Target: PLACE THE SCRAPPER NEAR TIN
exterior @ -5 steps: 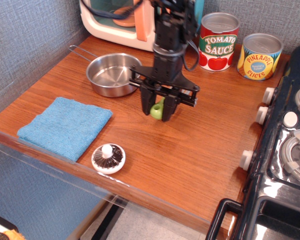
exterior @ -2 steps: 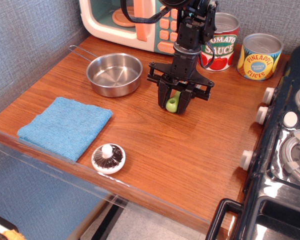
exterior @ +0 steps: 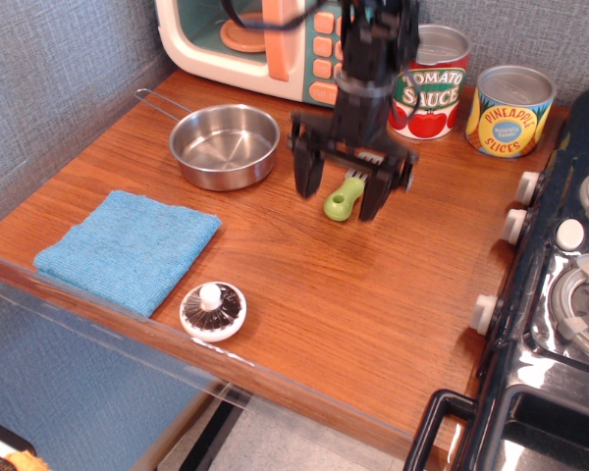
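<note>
Fingers (exterior: 308, 177) of the black robot gripper (exterior: 342, 193) are spread wide and hold nothing, one on each side of the little green-handled scrapper (exterior: 344, 197) lying flat on the brown wooden surface (exterior: 304, 285), near the red tomato sauce tin (exterior: 427, 83).
</note>
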